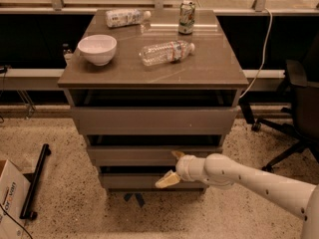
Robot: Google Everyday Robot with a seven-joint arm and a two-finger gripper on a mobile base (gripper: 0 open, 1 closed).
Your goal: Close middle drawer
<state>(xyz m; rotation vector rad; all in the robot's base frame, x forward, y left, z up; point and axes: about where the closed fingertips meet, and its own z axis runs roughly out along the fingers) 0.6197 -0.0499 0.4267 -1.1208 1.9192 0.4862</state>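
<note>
The middle drawer (149,156) is at centre frame, below the top drawer (149,121) and above the bottom drawer (139,181). A dark strip above its front panel suggests it is not fully seated. The end effector (166,169) is at lower centre, carried in from the lower right on the white arm (249,179). Its two fingers are spread apart and grip nothing. The upper finger (177,155) lies at the upper half of the middle front panel, slightly right of its mid-width. The lower finger points down across the bottom drawer. Contact between the upper finger and the panel cannot be confirmed. The step in hand is judged to be the final push-in. Apply the load to the flat panel as near mid-width as possible, because an off-centre push can skew a wide drawer in its runners. Drive straight toward the cabinet, level and slow. Place the contact point high enough that the lower finger does not bear on the bottom drawer. Stop when the panel sits flush. Avoid a hard stop: the bowl (97,49) and the lying bottle (167,52) on the surface (214,68) could shift or roll.
</note>
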